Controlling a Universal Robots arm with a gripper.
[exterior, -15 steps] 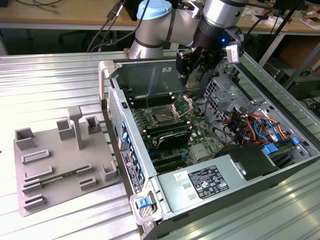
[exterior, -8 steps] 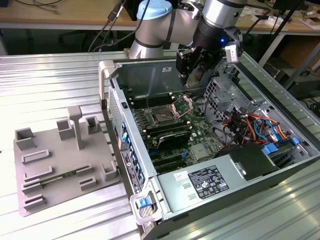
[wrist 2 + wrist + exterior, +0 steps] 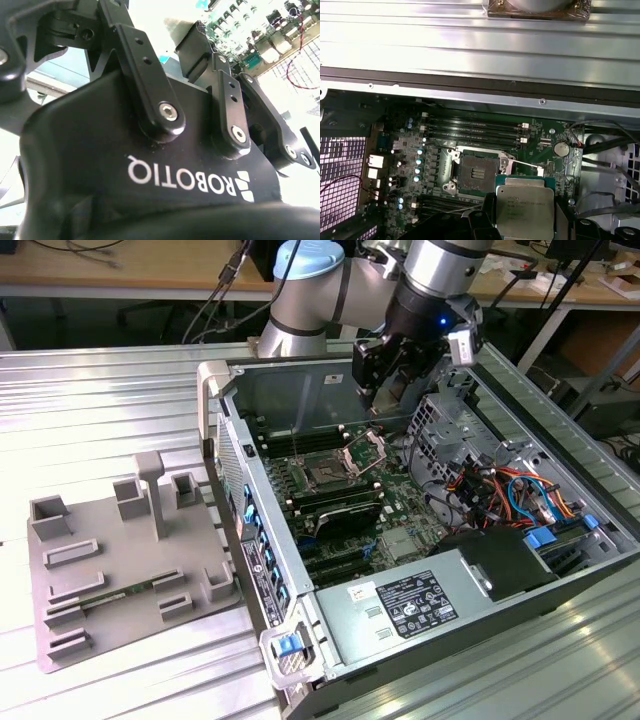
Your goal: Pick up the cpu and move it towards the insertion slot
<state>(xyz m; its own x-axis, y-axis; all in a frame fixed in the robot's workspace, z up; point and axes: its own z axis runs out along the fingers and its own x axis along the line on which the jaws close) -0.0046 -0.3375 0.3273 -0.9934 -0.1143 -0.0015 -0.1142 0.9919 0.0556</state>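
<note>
**Chip in transit above the open case**

Gripper [image 3: 385, 375], black with two fingers, clenched on the flat square cpu [image 3: 525, 210] with its dull grey metal top, held in the air. The square insertion slot [image 3: 479, 172], dark-centred inside a shiny silver frame, lies on the green motherboard [image 3: 410, 150], just beside the cpu and lower. Judged step: carrying toward the slot. Closing that offset calls for a short sideways shift, keeping the cpu level and square to the frame.

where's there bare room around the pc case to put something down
Free: the ribbed metal table behind the grey tray, and the strip in front of the case at the exterior view's lower right. Crowded: inside the case, with the board, cables and the gripper holding the cpu near the slot.
</note>
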